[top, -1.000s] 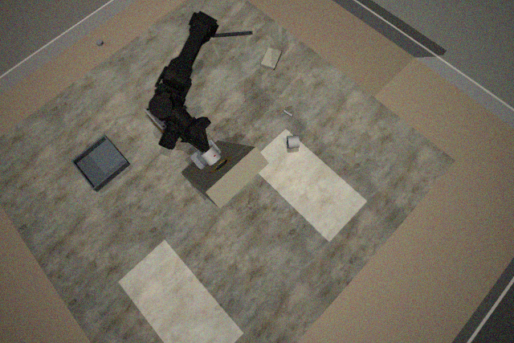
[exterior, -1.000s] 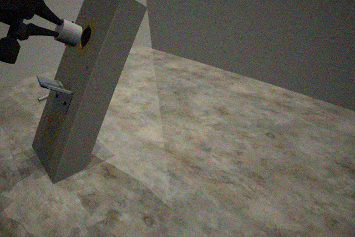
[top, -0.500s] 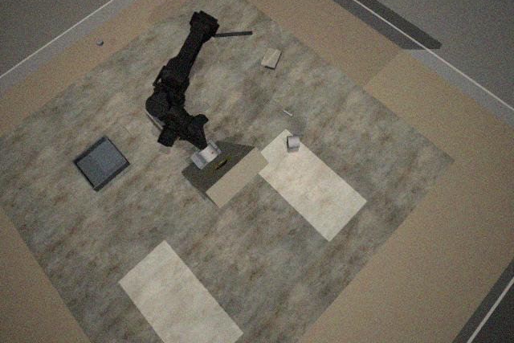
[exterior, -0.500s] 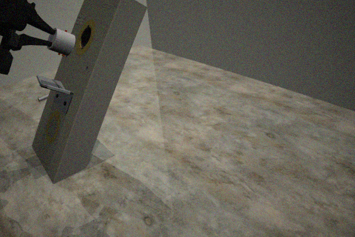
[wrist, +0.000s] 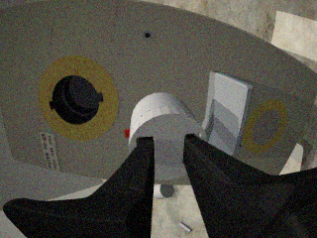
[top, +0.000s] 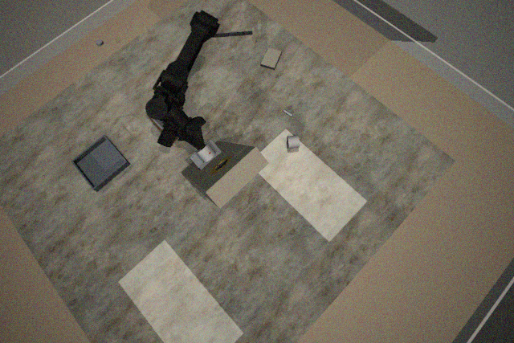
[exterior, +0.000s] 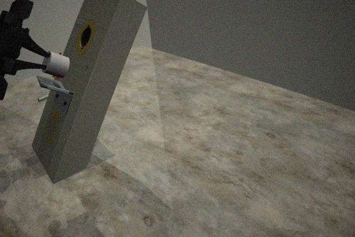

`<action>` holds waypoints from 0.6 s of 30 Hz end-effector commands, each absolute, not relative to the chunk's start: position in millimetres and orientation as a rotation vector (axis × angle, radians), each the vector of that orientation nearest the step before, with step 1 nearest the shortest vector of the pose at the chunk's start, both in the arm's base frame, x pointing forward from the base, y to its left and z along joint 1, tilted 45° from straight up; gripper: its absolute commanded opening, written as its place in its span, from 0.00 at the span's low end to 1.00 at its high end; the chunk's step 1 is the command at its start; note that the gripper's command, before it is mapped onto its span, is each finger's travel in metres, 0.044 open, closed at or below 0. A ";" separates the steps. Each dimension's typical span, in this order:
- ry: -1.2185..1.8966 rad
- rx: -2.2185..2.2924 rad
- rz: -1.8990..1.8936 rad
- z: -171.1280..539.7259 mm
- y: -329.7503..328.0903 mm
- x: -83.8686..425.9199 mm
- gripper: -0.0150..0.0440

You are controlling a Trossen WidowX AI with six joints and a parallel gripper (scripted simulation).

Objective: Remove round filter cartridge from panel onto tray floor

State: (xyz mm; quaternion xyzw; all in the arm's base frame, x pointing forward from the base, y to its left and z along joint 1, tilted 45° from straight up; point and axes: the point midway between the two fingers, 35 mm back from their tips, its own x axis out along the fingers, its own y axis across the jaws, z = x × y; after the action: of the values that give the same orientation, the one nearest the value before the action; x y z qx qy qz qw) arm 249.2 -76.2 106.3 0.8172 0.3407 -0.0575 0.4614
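The white round cartridge [top: 206, 152] [exterior: 58, 64] [wrist: 158, 105] is out of the panel [top: 235, 178] [exterior: 99, 56] [wrist: 173, 55], with small red marks at its sides. My gripper [exterior: 45, 60] [wrist: 169, 141] is shut on the cartridge at its slotted face and holds it in the air, just in front of the panel and above the small grey shelf [exterior: 51, 83] [wrist: 232, 96]. The socket [exterior: 86, 36] [wrist: 74, 99] is a dark hole inside a yellow ring. The dark square tray [top: 101, 162] stands on the table, left of the panel in the top view; nothing shows in it.
A lower yellow ring [exterior: 52, 126] [wrist: 278, 124] surrounds a flat grey disc on the panel. A white cylinder [top: 292, 141], a small rod [top: 287, 112] [exterior: 42, 97] [wrist: 185, 226] and a pale block [top: 271, 58] lie beyond the panel or nearer the arm's base.
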 end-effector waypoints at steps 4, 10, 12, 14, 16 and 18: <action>0.835 2.006 -0.139 107.9 -77.8 250.7 0.42; 0.835 2.006 -0.139 107.9 -77.8 250.7 0.42; 0.835 2.006 -0.139 107.9 -77.8 250.7 0.42; 0.835 2.006 -0.139 107.9 -77.8 250.7 0.42; 0.835 2.006 -0.139 107.9 -77.8 250.7 0.42; 0.835 2.006 -0.139 107.9 -77.8 250.7 0.42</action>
State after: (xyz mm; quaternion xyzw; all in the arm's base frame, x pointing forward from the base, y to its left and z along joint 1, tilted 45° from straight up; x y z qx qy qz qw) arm 250.5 -77.6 107.9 0.8163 0.3398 -0.0566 0.4636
